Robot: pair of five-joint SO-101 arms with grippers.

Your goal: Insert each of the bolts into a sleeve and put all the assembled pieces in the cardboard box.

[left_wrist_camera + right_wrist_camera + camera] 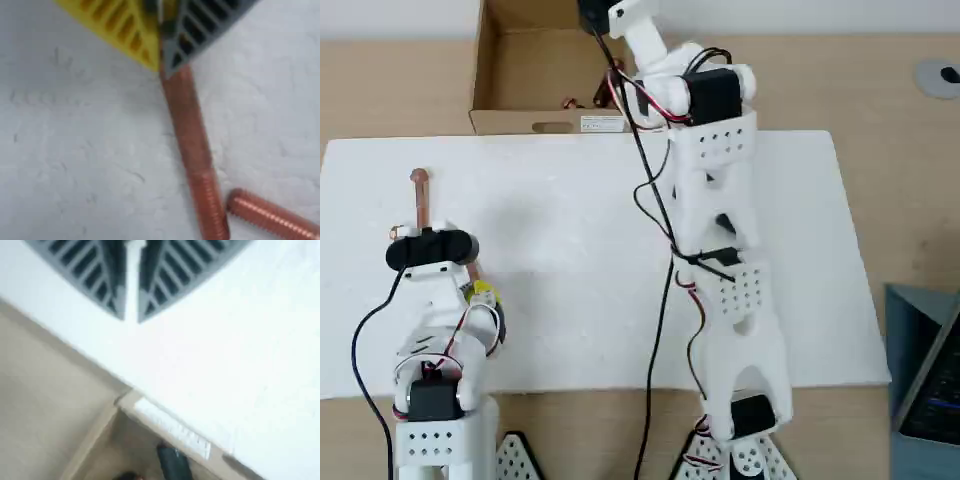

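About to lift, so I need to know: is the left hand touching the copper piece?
Touching. The left wrist view shows the left hand with its yellow and grey fingers closed on the end of the copper piece, no gap.

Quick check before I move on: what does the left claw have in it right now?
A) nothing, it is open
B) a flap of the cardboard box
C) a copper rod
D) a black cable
C: the left wrist view shows the left claw shut on one end of the copper rod, with the white mat beneath it.
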